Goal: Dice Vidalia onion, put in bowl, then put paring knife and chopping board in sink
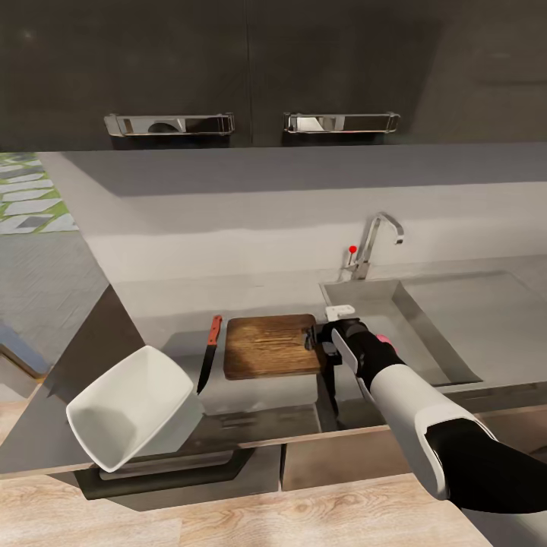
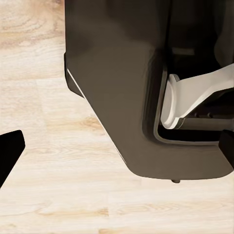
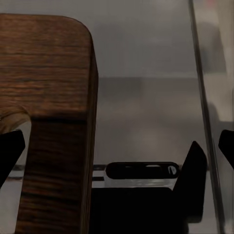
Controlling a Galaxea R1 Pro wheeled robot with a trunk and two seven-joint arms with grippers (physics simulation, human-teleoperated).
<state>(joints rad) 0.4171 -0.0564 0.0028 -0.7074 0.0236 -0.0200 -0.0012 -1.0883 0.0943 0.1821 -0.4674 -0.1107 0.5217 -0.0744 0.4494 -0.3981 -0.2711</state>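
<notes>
Floor (image 1: 228, 516): pale wood planks, nearest the camera, running under the counter front.
Bowl (image 1: 133, 414): white, standing upright at the counter's near edge, mouth up; nothing visible inside, so the dicing looks not yet done, by my reading.
Right arm (image 1: 425, 425): reaches from the near right up to the board's sink-side end, most likely to grip it there.
Right gripper (image 1: 328, 351): at the board's handle end; in the right wrist view dark fingertips (image 3: 9, 151) sit at both edges with the board end between them, so it reads as wide apart, not clamped.
Left gripper (image 2: 117, 161): fingertips at both edges of its wrist view, spread wide and holding nothing, pointed at the floor and the robot's dark base.
Board (image 1: 272, 346): flat on the countertop (image 1: 175, 300) between knife and sink, slot end toward the sink.
Knife (image 1: 210, 353): just left of the board, red handle pointing away, blade toward the bowl.
Sink (image 1: 425, 334): right of the board, basin largely hidden by the arm; I cannot make out an onion.
Tap (image 1: 376, 243): behind the sink, red knob beside it.
</notes>
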